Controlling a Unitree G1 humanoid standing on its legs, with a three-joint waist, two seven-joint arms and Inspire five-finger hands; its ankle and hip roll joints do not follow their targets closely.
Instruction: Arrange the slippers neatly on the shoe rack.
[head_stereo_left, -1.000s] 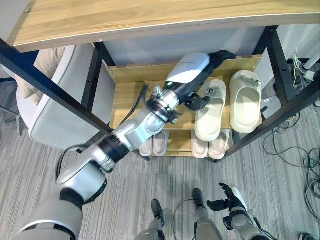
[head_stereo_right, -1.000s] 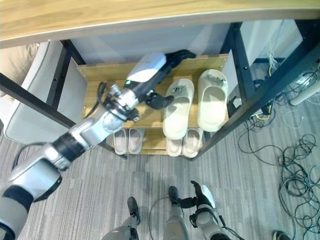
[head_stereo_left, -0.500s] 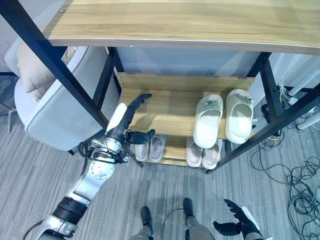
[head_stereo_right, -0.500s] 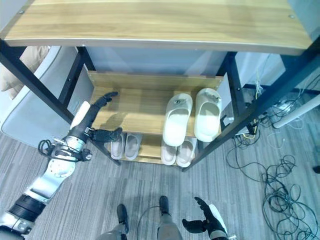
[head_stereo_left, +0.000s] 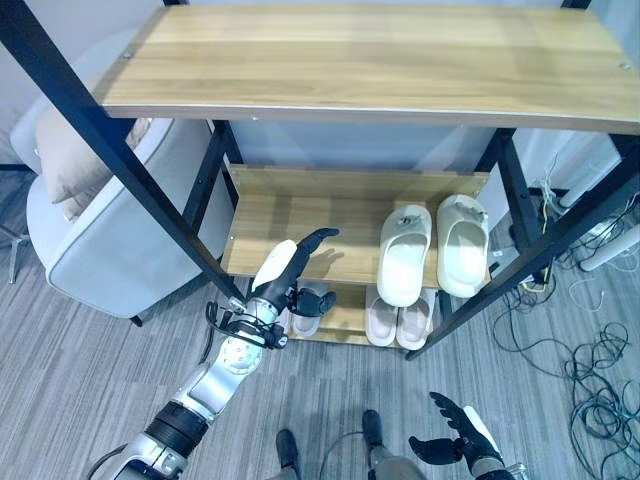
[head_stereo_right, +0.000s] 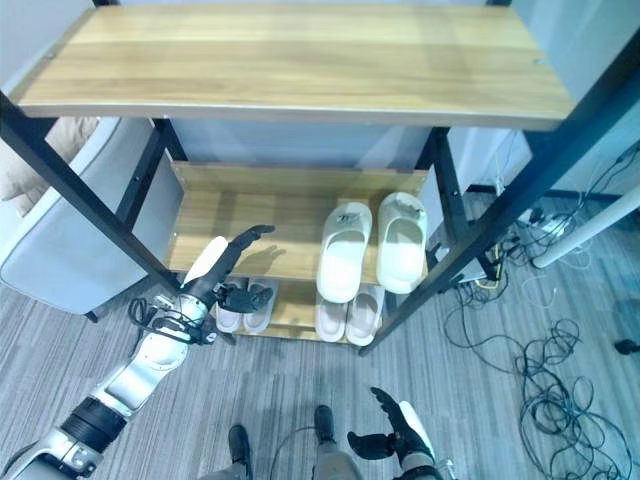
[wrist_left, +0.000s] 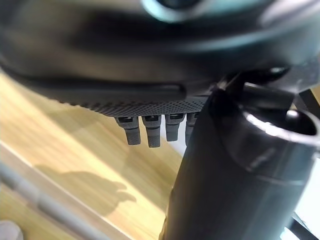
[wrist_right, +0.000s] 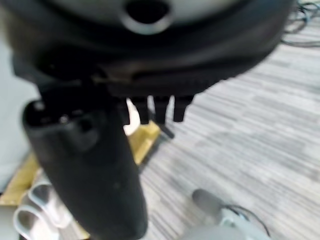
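Two cream slippers stand side by side on the middle shelf (head_stereo_left: 300, 215) of the wooden shoe rack, toes toward the back: the left slipper (head_stereo_left: 402, 256) and the right slipper (head_stereo_left: 461, 245). My left hand (head_stereo_left: 285, 268) is open, fingers straight, at the front edge of that shelf, well left of the slippers and holding nothing. In the left wrist view its fingers (wrist_left: 150, 131) hang straight over the bare wood. My right hand (head_stereo_left: 455, 440) is open and low over the floor, away from the rack.
Two pairs of pale slippers (head_stereo_left: 395, 320) sit on the bottom shelf, one pair (head_stereo_left: 303, 306) partly behind my left hand. A wide top shelf (head_stereo_left: 380, 60) overhangs the rack. A grey armchair (head_stereo_left: 100, 220) stands to the left. Cables (head_stereo_left: 590, 350) litter the floor on the right.
The camera has pulled back and up. My left hand has withdrawn from beside the slippers to the shelf's front edge, still open. The slippers have stayed in place.
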